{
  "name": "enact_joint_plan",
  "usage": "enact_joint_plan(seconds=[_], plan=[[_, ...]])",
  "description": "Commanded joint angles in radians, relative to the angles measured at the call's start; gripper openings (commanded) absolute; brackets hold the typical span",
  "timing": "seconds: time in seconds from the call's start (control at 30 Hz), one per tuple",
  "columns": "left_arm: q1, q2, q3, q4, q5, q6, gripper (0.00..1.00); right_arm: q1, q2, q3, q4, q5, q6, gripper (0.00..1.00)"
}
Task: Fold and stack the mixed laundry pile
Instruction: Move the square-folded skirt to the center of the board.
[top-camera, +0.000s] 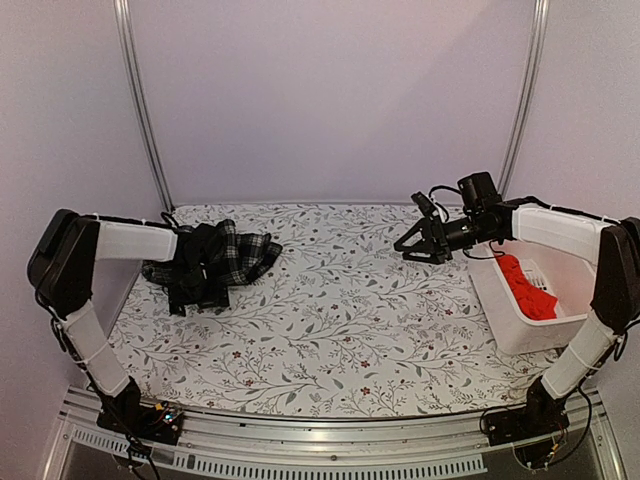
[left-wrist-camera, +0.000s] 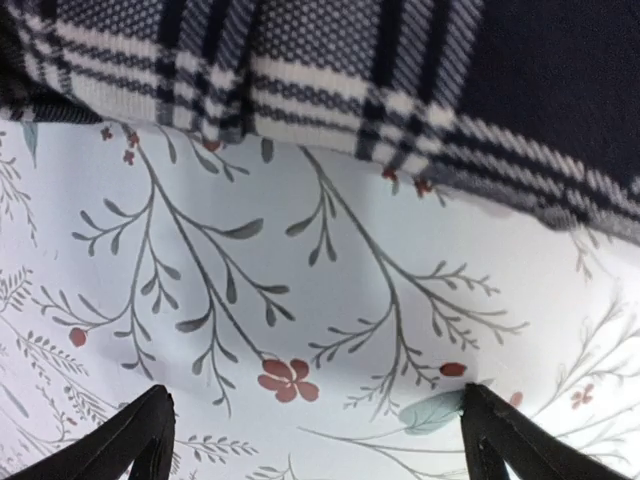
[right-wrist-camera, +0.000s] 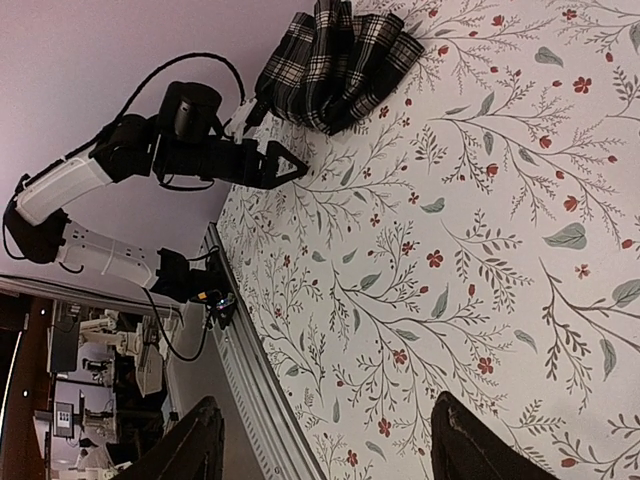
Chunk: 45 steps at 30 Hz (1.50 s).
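Observation:
The black-and-white plaid garment (top-camera: 238, 255) lies crumpled at the table's far left. My left gripper (top-camera: 198, 298) hangs open just in front of it. In the left wrist view the plaid cloth (left-wrist-camera: 350, 80) fills the top, and the open gripper (left-wrist-camera: 315, 440) has only floral cover between its fingers (left-wrist-camera: 130, 445). The red shirt (top-camera: 525, 290) lies bunched inside the white basket (top-camera: 515, 335) at the right. My right gripper (top-camera: 410, 225) is open and empty above the table, left of the basket. Its wrist view shows the plaid garment (right-wrist-camera: 335, 60) far off and its own gripper (right-wrist-camera: 330, 450) over bare cover.
The floral table cover (top-camera: 340, 320) spans the whole table. A metal rail (top-camera: 330, 440) runs along the near edge. The left arm (right-wrist-camera: 170, 150) shows in the right wrist view. Walls and two upright poles (top-camera: 140, 100) close off the back.

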Motion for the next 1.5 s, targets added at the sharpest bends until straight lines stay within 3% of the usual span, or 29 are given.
enact_joint_plan(seconds=[0.0, 0.33, 0.57, 0.8, 0.97, 1.1, 1.33, 1.47], plan=[[0.083, 0.094, 0.073, 0.073, -0.044, 0.092, 1.0, -0.003, -0.023, -0.009, 0.015, -0.007, 0.01, 0.7], [0.218, 0.307, 0.329, 0.123, -0.005, 0.303, 1.0, -0.005, -0.064, -0.036, 0.001, 0.025, 0.027, 0.7], [0.246, 0.434, 0.502, 0.122, 0.001, 0.448, 1.0, -0.006, -0.059, -0.028, -0.002, 0.033, 0.038, 0.71], [0.261, 0.522, 0.578, 0.142, -0.006, 0.613, 0.98, -0.007, -0.041, -0.006, -0.011, 0.035, 0.043, 0.71], [0.275, 0.579, 0.673, 0.114, -0.084, 0.731, 0.98, -0.007, -0.026, -0.001, -0.014, 0.023, 0.044, 0.71], [0.313, 0.569, 0.698, 0.077, -0.09, 0.717, 0.98, -0.009, -0.019, 0.017, -0.033, 0.023, 0.032, 0.71], [0.351, 0.431, 0.53, 0.171, -0.006, 0.645, 0.98, -0.026, -0.002, 0.028, -0.061, 0.007, -0.007, 0.71], [0.349, 0.489, 0.608, 0.168, 0.022, 0.63, 0.98, -0.055, 0.001, 0.068, -0.093, 0.01, -0.025, 0.72]])
